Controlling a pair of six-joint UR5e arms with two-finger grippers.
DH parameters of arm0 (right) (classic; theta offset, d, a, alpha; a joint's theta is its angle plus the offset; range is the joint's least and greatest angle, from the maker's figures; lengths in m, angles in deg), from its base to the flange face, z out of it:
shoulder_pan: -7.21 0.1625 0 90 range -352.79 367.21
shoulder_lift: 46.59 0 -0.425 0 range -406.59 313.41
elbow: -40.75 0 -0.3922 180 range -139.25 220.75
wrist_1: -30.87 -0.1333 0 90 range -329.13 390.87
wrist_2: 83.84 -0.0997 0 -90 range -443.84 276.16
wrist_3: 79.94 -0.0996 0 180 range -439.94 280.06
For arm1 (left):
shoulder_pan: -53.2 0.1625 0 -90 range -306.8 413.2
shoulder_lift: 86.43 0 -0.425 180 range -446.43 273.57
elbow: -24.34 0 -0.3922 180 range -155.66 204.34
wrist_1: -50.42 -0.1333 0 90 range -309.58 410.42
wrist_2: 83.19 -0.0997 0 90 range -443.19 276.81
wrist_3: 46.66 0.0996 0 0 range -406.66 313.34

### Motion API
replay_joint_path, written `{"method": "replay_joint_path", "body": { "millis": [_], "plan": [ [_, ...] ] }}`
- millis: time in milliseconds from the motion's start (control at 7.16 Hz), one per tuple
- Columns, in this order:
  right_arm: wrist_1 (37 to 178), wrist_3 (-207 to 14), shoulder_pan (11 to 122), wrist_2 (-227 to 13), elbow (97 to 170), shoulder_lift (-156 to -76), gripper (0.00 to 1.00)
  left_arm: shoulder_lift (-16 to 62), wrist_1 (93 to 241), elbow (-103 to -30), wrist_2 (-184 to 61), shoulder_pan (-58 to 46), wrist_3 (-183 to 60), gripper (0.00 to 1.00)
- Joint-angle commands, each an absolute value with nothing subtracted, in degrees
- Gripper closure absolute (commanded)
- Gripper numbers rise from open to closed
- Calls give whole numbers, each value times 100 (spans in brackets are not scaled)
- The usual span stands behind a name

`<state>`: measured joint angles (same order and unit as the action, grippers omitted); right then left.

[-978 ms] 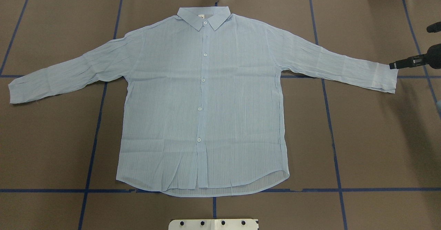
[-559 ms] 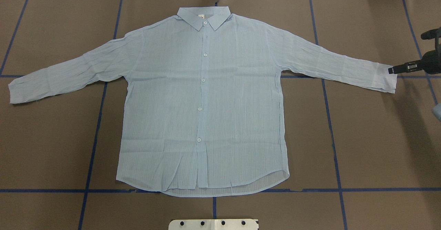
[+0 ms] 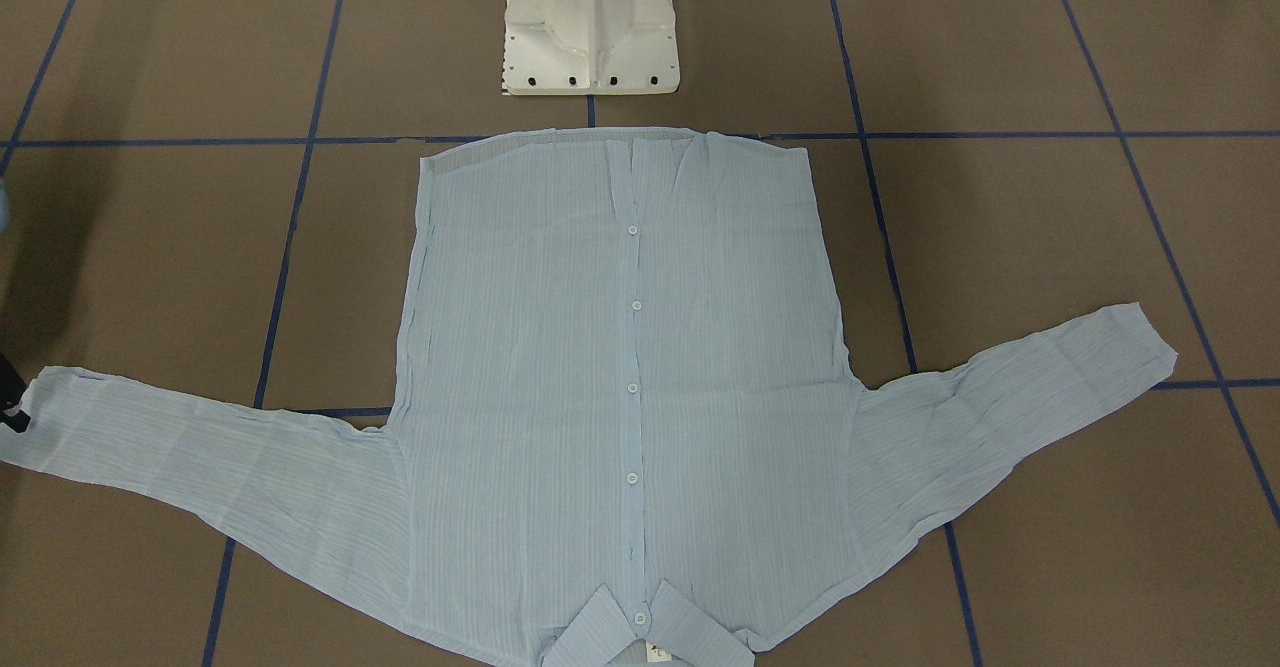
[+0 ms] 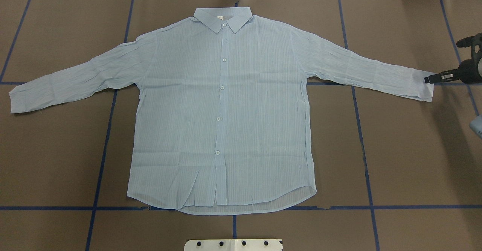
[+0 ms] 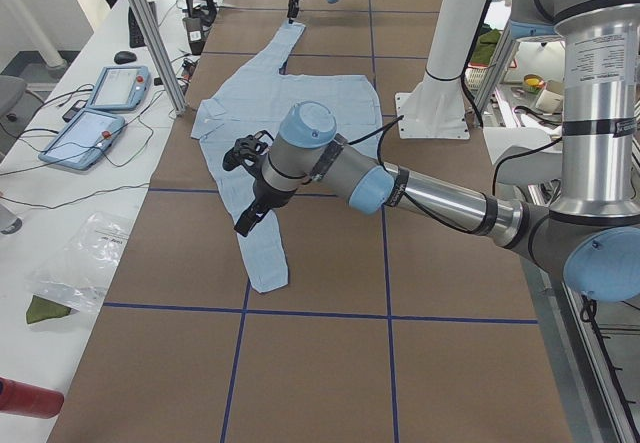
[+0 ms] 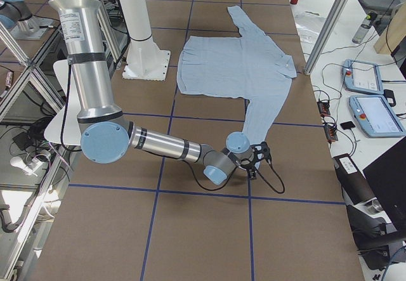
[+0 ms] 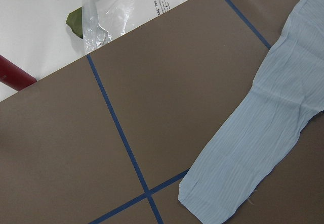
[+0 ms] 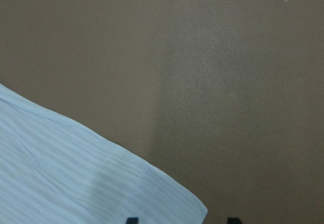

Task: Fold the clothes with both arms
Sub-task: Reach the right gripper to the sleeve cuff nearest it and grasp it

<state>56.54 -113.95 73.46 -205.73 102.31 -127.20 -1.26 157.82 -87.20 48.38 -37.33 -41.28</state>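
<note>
While the overhead exterior view is showing the light-blue shirt (image 4: pixel 226 111) lying flat and buttoned on the brown table (image 4: pixel 406 160), collar at the far edge and both sleeves spread, the right gripper (image 4: pixel 427 79) is reaching in from the right margin with its tip at the cuff's edge. Front-facing, that gripper is barely entering at the left edge, and the white pedestal base (image 3: pixel 590 37) is standing just beyond the hem.

From the left end, the left arm (image 5: pixel 430 188) is stretching high over the table. The left gripper (image 5: pixel 245 221) is hanging angled down over the near sleeve; whether its jaws are spread cannot be told. From the right end, the right arm (image 6: pixel 165 146) is lying nearly level along the table.

The left wrist camera is showing the cuff, blue tape lines (image 7: pixel 119 128) and a plastic bag (image 7: pixel 104 11). The right wrist camera is showing two fingertips (image 8: pixel 132 220) spread apart, the cuff corner between them.
</note>
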Motion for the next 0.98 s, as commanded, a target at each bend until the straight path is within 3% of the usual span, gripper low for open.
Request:
{"method": "replay_joint_path", "body": {
  "millis": [0,140,559,839],
  "plan": [
    [5662,-11395,7339,-20557,10219,-12718,71,-135,15782,-8711,4838,-3733,-4122,0],
    [5662,-11412,7339,-20557,10219,-12718,100,-135,15782,-8711,4838,-3733,-4113,0],
    [5662,-11728,7365,-20618,10568,-12718,100,-135,15782,-8711,4838,-3733,-4113,0],
    [6282,-11912,7540,-21047,11391,-12710,100,-135,15782,-8702,4838,-3733,-4122,0]
  ]
}}
